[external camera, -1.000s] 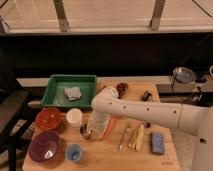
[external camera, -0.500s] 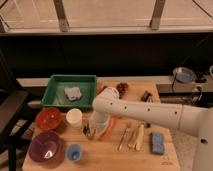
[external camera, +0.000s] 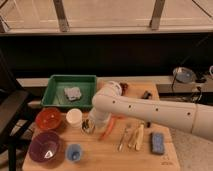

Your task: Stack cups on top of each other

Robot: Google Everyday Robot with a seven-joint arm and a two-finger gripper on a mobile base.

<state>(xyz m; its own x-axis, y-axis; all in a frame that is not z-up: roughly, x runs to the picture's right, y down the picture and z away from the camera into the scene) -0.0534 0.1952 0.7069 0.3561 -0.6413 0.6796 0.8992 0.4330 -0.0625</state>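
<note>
Front edge of wooden table: purple bowl at left, short light-blue cup just right of it, standing alone. Blue sponge far right. Wooden utensils lie mid-board.

Middle row: orange bowl, then cream-white cup upright beside it. Gripper fingers just right of the cream one. Gripper raised beside the cream cup, on a white arm reaching in from the right. Open or closed: cannot tell. No cup stacked yet.

Rear: green tray holding a grey object.
</note>
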